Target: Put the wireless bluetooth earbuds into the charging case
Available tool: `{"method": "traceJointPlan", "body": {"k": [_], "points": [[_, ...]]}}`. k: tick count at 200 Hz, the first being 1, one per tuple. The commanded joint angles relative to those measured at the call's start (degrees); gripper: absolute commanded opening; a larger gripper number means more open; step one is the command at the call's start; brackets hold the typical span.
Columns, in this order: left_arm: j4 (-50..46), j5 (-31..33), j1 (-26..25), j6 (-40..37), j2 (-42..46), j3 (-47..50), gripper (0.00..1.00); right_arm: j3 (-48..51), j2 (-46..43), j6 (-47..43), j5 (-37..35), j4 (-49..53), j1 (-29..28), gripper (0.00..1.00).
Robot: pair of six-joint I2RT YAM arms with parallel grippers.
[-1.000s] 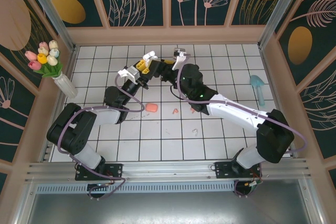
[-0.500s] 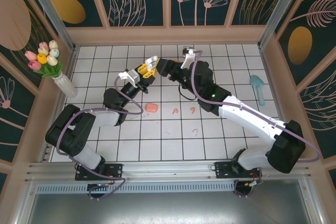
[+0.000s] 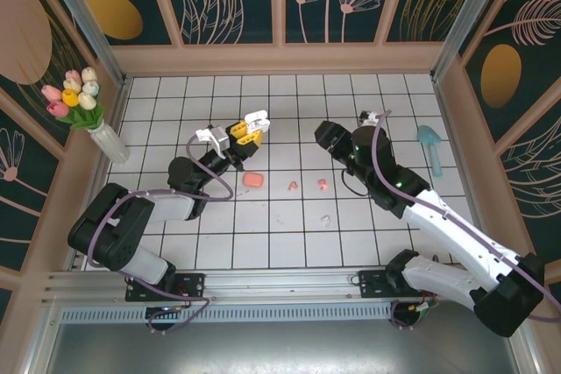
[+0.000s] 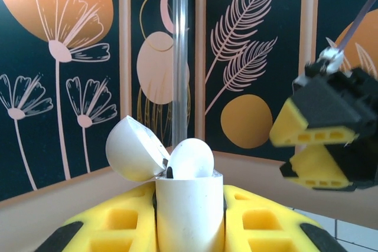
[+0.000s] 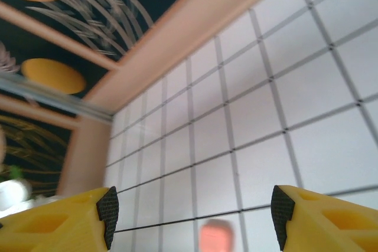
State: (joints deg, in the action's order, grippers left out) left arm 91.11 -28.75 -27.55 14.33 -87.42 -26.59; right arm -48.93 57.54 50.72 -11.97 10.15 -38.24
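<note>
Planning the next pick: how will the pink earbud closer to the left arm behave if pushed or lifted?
The pink earbud looks tiny, so probably very light; a push may send it skidding over the smooth tiles. Its small uneven shape may twist or slip in a pincer.

The white tiled table (image 3: 219, 243) is marked off by dark grout lines into a grid of squares. Near its middle lies a salmon-pink rounded piece (image 3: 252, 179), and to its right, apart from it and from each other, two salmon-pink earbuds (image 3: 294, 186) (image 3: 323, 185). A white earbud (image 3: 325, 218) lies a tile nearer the front edge. At the far left a white vase (image 3: 111, 142) of tulips (image 3: 72, 94) stands by the wall. A teal scoop (image 3: 430, 144) lies at the far right, well apart from the rest.
</note>
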Motion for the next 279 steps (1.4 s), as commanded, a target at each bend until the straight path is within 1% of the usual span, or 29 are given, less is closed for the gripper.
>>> {"method": "traceJointPlan", "body": {"k": [1,45,79,101,142,175,192,216,241,279], "points": [[12.9,-1.7,-0.4,3.7,1.7,0.9,0.0,2.0,1.8,2.7,-0.2,11.1,2.0,0.71],[10.9,-2.1,-0.4,2.4,4.2,2.5,0.0,2.2,9.0,4.0,-0.7,18.8,2.1,0.7],[6.2,-2.2,-0.4,-1.4,6.7,2.3,0.0,3.7,14.2,6.3,-0.4,20.3,1.6,0.68],[4.0,-2.2,-0.4,-3.3,7.9,2.2,0.0,5.2,16.6,7.4,0.0,19.4,0.5,0.67],[2.7,-2.0,-0.4,-4.4,8.7,2.5,0.0,7.9,19.0,10.7,1.0,20.4,-6.9,0.65],[4.6,-1.4,-0.4,-3.6,8.0,2.6,0.0,8.0,20.6,13.9,0.7,21.3,-12.2,0.65],[4.4,-1.2,-0.4,-3.7,8.2,2.8,0.0,6.7,22.5,13.1,0.1,23.1,-14.5,0.65],[4.4,-0.9,-0.4,-3.8,8.4,2.9,0.0,4.3,25.9,8.0,-1.0,25.5,-17.2,0.65],[4.4,-0.9,-0.4,-3.8,8.7,2.9,0.0,2.7,28.7,3.7,-1.0,26.8,-17.7,0.65],[3.7,-0.6,-0.4,-4.2,9.3,2.8,0.0,4.1,29.1,3.2,0.7,25.0,-17.7,0.64]]}}
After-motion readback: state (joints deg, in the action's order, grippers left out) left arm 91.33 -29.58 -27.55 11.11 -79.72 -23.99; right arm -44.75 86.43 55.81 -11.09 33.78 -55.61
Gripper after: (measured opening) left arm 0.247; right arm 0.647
